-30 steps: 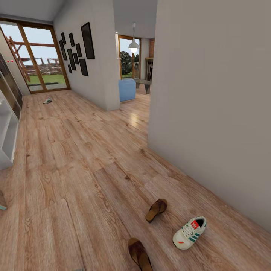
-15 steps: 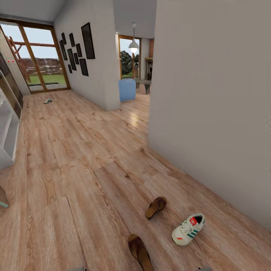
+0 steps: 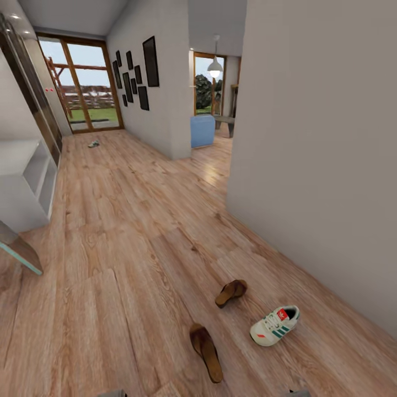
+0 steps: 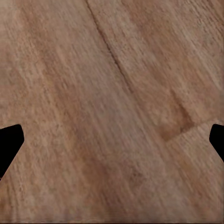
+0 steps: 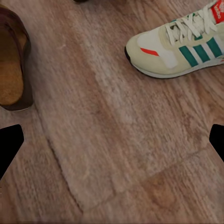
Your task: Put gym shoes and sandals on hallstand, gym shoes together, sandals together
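One cream gym shoe with green stripes lies on the corridor floor near the right wall. Two brown sandals lie apart beside it, one farther off and one nearer to me. A small pale shoe, apparently the other gym shoe, lies far down the corridor by the glass door. The hallstand stands at the left. My right gripper is open above bare planks, between the gym shoe and a sandal. My left gripper is open over bare floor.
A grey wall runs along the right, with its corner ahead. A blue box stands in the doorway beyond. A glass panel edge juts in at the near left. Dark picture frames hang on the side wall between the doorway and the glass door.
The whole picture has shifted, so the camera moved: more of the hallstand and the left wall shows, and the nearer sandal is fully in view. The shoes lie where they were.
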You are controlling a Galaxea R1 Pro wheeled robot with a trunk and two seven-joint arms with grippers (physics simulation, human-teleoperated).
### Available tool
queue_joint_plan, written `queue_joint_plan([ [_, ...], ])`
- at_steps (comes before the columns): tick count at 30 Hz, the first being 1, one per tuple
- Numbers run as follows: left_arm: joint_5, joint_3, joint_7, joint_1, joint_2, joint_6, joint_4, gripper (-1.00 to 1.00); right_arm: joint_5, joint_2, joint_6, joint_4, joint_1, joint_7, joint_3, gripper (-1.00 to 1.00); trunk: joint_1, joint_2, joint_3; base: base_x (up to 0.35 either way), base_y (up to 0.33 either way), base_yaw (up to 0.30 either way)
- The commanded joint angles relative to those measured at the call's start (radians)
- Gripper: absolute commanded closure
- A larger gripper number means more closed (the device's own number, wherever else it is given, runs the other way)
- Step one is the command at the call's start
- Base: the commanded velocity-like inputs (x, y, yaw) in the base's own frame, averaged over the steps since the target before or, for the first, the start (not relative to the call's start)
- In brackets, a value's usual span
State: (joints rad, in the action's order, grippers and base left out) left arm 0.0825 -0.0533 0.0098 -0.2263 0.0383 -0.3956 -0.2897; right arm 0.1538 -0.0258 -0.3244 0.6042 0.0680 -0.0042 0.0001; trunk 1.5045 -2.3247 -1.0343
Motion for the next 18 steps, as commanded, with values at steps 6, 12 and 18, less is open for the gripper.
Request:
queue_joint_plan([
  [6,0.009,0.001,-0.001,-0.001,0.0,-0.003,0.0,-1.0,0.006,0.0,-0.002,0.0,0.0,0.0,0.0,-1.0,0.0,0.0,-0.001,-0.032,-0.031,0.276],
  [12,0.008,0.001,-0.001,-0.001,0.0,-0.003,0.0,-1.0,0.006,0.0,-0.002,0.0,0.0,0.0,0.0,-1.0,0.0,0.0,-0.001,-0.006,-0.006,0.278],
  [18,0.008,0.002,-0.001,-0.001,-0.001,-0.002,0.0,-1.0,0.005,0.0,-0.003,0.0,0.001,0.0,0.0,-1.0,0.0,0.0,-0.001,-0.001,-0.001,0.279],
])
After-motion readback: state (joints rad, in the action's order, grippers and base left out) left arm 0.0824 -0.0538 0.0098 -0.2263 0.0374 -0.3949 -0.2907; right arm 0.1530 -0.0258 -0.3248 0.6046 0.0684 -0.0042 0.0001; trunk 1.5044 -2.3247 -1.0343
